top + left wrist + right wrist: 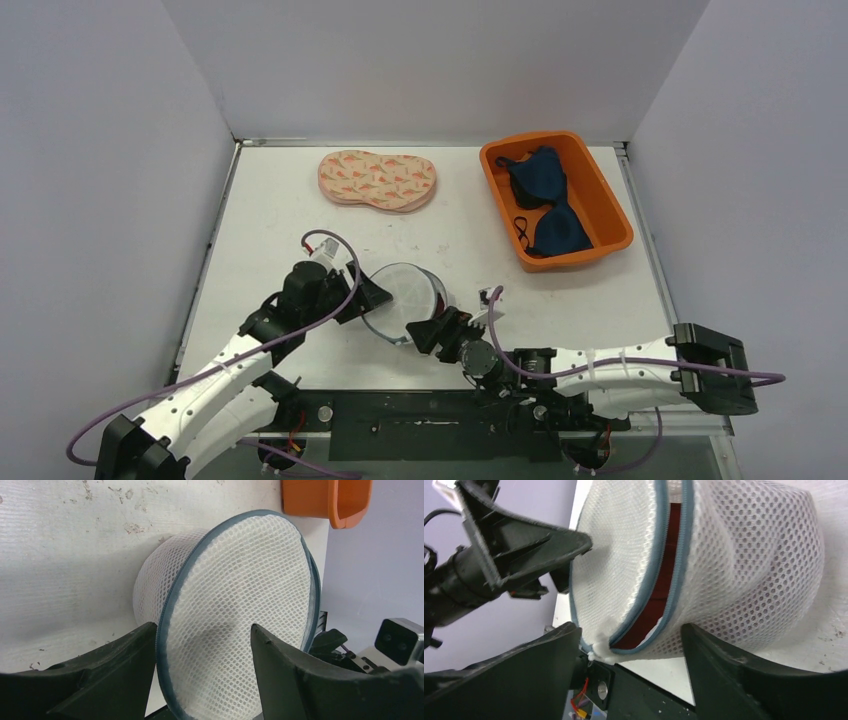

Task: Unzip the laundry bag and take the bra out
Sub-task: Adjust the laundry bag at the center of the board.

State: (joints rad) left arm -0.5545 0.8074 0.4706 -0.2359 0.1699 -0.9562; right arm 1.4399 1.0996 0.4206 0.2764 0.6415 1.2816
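Pale walls closed in three sides of a scuffed white table (280, 200), and two arms reached onto it from the near edge. I counted two hands, one laundry bag, one patterned piece and one orange bin.

Nearest me, the left hand (202, 630) had its fingers spread well apart, straddling the rim of the laundry bag (405, 290) without pinching it. The right hand (630, 627) came at the bag from the other side, its fingers also parted wide with nothing clamped between them.

The bag lay between the two hands, toward the front of the table. It was a round drum of white honeycomb mesh edged in grey-blue trim. Its zip (686, 530) stood partly undone, and dark red fabric (669, 565) showed through the gap, inside the bag.

Farther back, a peach patterned piece (378, 180) with two rounded lobes lay flat near the rear wall. At the far right sat the orange bin (612, 200), holding dark blue bra fabric (545, 175); whether one garment or two, I could not tell.
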